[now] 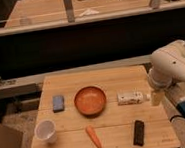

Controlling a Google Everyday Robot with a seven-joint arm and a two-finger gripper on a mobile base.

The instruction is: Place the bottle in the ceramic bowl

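Camera view: the bottle (131, 97) lies end-on to the tool (157, 98) just beside it — ceramic bowl (90, 101) straight beyond — tool's state I cannot tell.

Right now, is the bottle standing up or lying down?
Lying down: the bottle rests lengthwise on the table, right of the bowl. The gripper hangs at its right end.

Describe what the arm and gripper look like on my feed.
The arm is smooth white, made of fat rounded shells; no cables or markings show on it. The gripper, below it at the right edge of the table beside the bottle, is a slim, paler cream piece.
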